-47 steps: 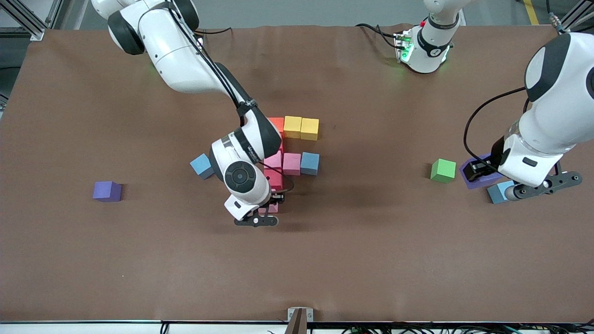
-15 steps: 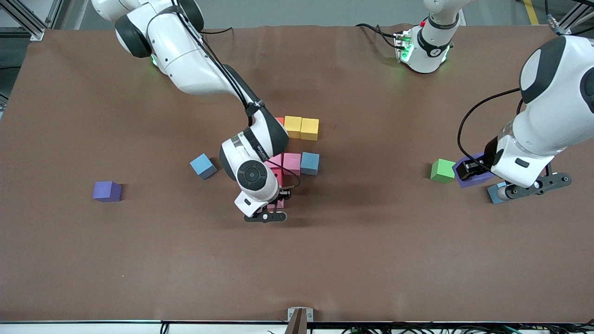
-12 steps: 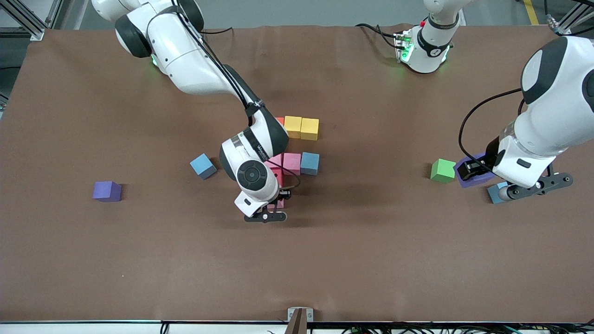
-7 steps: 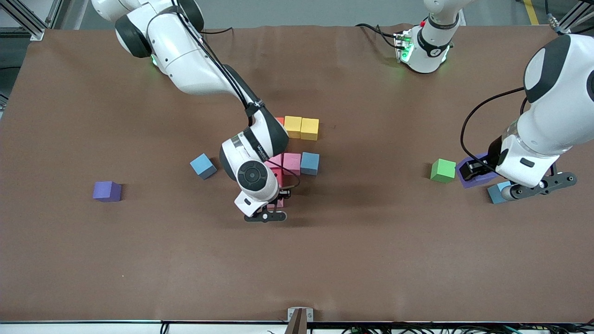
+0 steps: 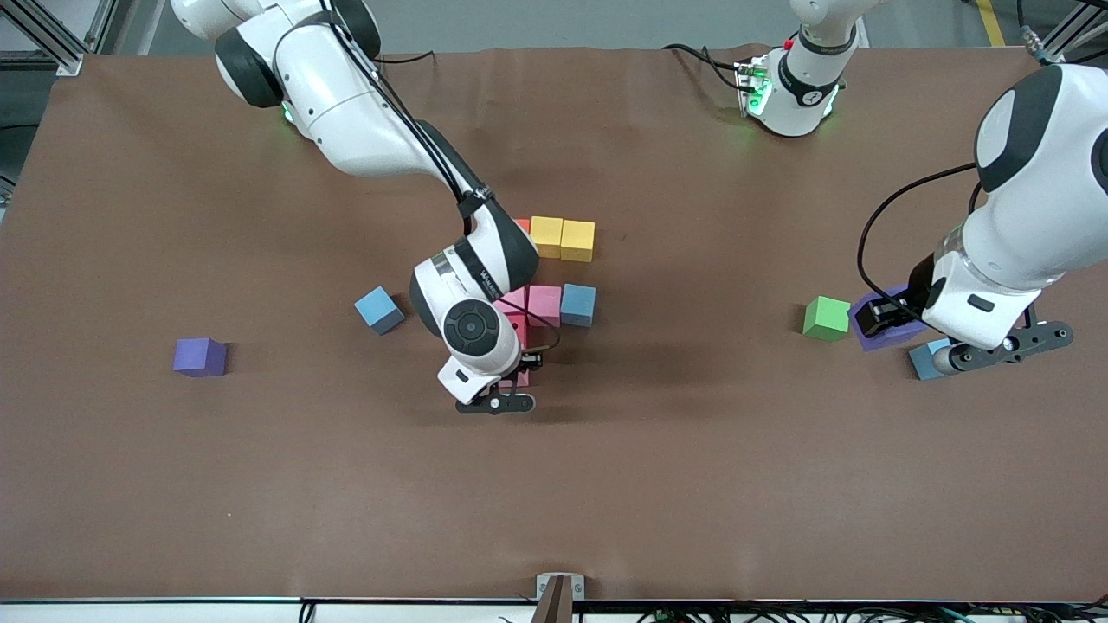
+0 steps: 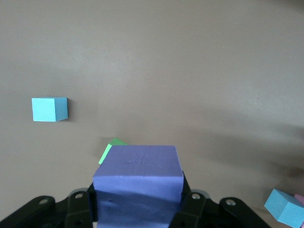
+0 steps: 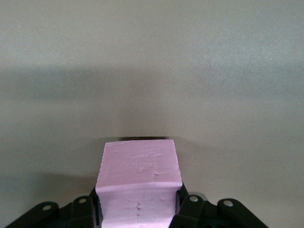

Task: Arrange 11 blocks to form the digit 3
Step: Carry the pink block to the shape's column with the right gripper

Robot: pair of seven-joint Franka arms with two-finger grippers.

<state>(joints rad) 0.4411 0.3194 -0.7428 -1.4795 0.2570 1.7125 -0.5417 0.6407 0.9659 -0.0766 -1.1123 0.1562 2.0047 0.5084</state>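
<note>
Placing the third pink block (image 7: 138,178) is the step in hand, I judge. Working across the front view from the right arm's end of the table: a loose purple block (image 5: 200,356) sits well apart from everything, then a loose light blue block (image 5: 378,309) close to the figure. The right gripper (image 5: 511,387) is low at the near end of the digit 3 (image 5: 554,272), clamped on the pink block, as the right wrist view shows with the cube between the fingers; whether it already touches the table I cannot tell.

The figure so far: orange block (image 5: 522,226) mostly hidden by the arm, two yellow blocks (image 5: 562,239) beside it forming one bar, then two pink blocks (image 5: 544,303) and a blue block (image 5: 577,304) in the middle bar, with a red block (image 5: 518,329) on the spine, partly hidden.

Toward the left arm's end: green block (image 5: 826,317), then the left gripper (image 5: 900,320), closed on a second purple block (image 6: 137,183) and held over the table just beside the green one. Another light blue block (image 5: 924,358) lies under that arm.

Next move, in my judgement: seat the pink cube flush under the red one, release, lift straight. Two more cubes should then complete the near bar.
</note>
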